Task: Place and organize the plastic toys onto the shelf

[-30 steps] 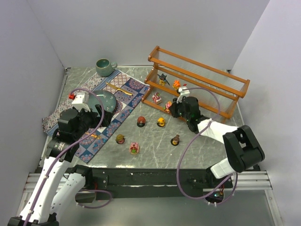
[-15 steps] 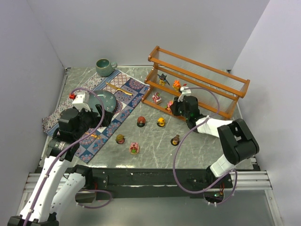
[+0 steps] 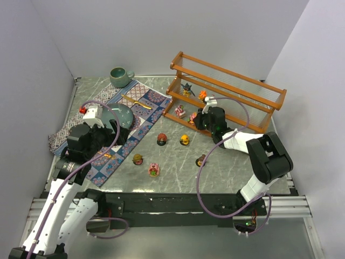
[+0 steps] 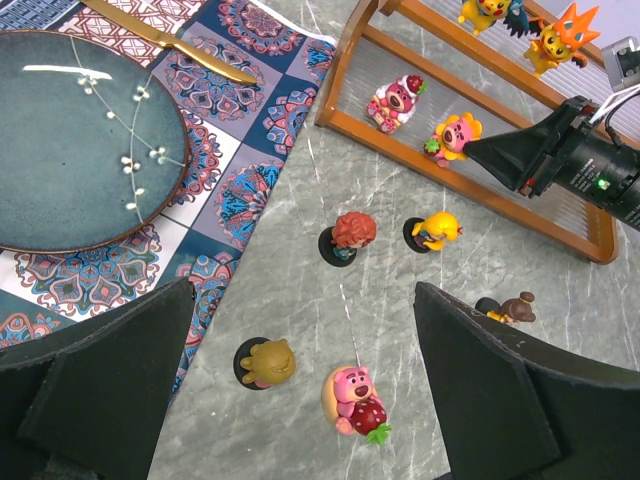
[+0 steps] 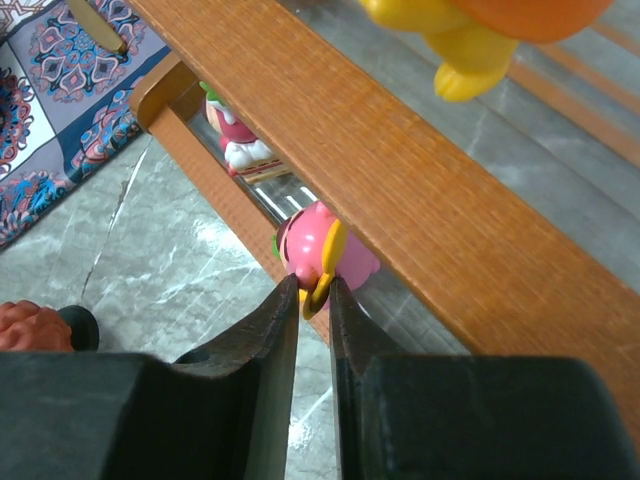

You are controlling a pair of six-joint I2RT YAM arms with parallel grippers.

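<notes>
The shelf (image 3: 230,91) stands at the back right. My right gripper (image 5: 314,290) is shut on the yellow ring of a pink toy (image 5: 322,248) at the shelf's bottom tier (image 5: 215,185), under the middle rail. A pink strawberry toy (image 3: 180,112), a dark spiky toy (image 3: 187,89) and an orange one (image 3: 202,96) stand on the shelf. On the table are a red-haired toy (image 3: 161,139), a yellow toy (image 3: 185,140), a brown toy (image 3: 201,159), a tan toy (image 4: 265,362) and a pink bear (image 4: 357,398). My left gripper (image 4: 300,390) hangs open high above the last two.
A patterned cloth mat (image 3: 141,116) lies at the left with a teal plate (image 3: 123,115) and a gold knife (image 3: 135,101) on it. A green mug (image 3: 121,76) sits at the back left. Walls close in the table on three sides.
My right gripper has slid a little left and back along the shelf's bottom tier, carrying the pink toy. The left arm has not moved.
</notes>
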